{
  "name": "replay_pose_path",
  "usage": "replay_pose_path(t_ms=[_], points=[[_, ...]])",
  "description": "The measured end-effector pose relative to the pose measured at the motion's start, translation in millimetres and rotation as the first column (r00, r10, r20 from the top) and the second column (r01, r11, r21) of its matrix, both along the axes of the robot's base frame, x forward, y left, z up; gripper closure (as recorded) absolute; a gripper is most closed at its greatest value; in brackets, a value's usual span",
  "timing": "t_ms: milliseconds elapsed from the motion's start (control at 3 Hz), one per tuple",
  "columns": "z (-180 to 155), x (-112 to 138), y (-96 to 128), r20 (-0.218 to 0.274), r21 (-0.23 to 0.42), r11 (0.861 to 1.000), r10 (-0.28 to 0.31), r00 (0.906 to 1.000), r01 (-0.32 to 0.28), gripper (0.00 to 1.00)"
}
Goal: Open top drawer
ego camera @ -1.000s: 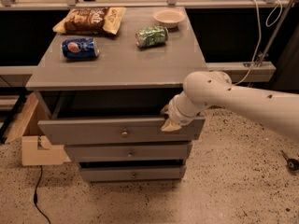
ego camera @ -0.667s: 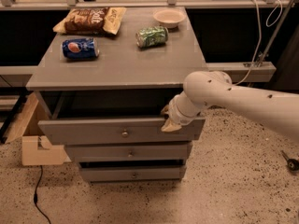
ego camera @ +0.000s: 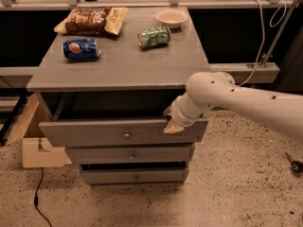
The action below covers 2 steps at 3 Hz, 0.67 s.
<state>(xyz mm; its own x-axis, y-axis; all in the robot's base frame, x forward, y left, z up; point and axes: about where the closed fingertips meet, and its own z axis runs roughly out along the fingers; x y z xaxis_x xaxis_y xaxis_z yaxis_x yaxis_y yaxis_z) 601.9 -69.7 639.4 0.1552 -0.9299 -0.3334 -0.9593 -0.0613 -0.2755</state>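
The top drawer is the widest grey front, with a small round metal knob at its centre. It stands pulled out from the grey cabinet, with a dark gap behind its upper edge. My gripper is at the drawer's right end, over the top edge of the front. One cream fingertip lies in front of the panel and another behind it. My white arm reaches in from the right.
Two shorter grey drawers sit below. On the cabinet top lie a blue can, a green can, a chip bag and a small bowl. A cardboard box stands at the left on the speckled floor.
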Motion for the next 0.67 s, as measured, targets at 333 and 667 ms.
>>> replay_pose_path(t_ms=[333,667], points=[[-1.7,-1.1,1.1,-0.018,-0.015,1.000,0.010,0.9998,-0.010,0.35],[0.8,-9.0,-1.4,-0.056,-0.049,0.999,0.019,0.9982,-0.022,0.11]])
